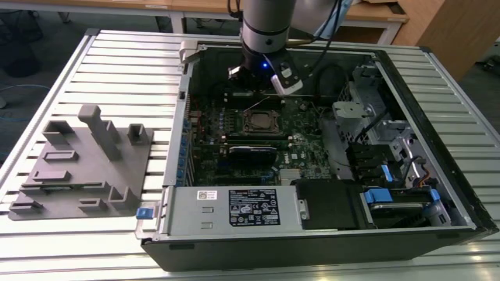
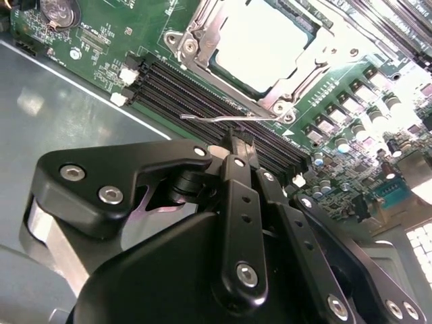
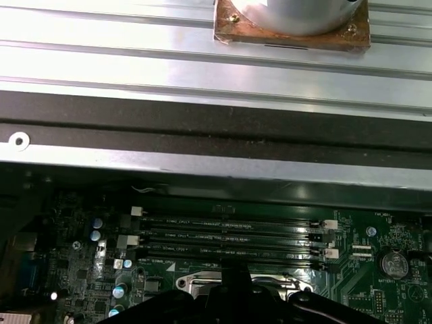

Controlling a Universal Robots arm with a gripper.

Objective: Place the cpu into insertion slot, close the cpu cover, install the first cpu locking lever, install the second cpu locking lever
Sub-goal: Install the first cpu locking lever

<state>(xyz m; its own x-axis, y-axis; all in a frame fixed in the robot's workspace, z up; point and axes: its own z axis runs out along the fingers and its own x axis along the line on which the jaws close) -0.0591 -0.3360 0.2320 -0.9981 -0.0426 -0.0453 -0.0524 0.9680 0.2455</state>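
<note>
Gripper pinched closed, empty; tip just beside thin locking lever sticking up at a slant. Beyond lever: cpu seated in insertion slot, cpu cover down.

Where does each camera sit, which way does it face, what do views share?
Exterior view: off the arm, high, looking down into the open computer case; arm, gripper show.
Second wrist view: on the wrist, looking along the gripper to the cpu.
First wrist view: on the wrist, facing memory slots and case wall; gripper shows.
Shared: gripper and memory slots, both wrist views.
</note>
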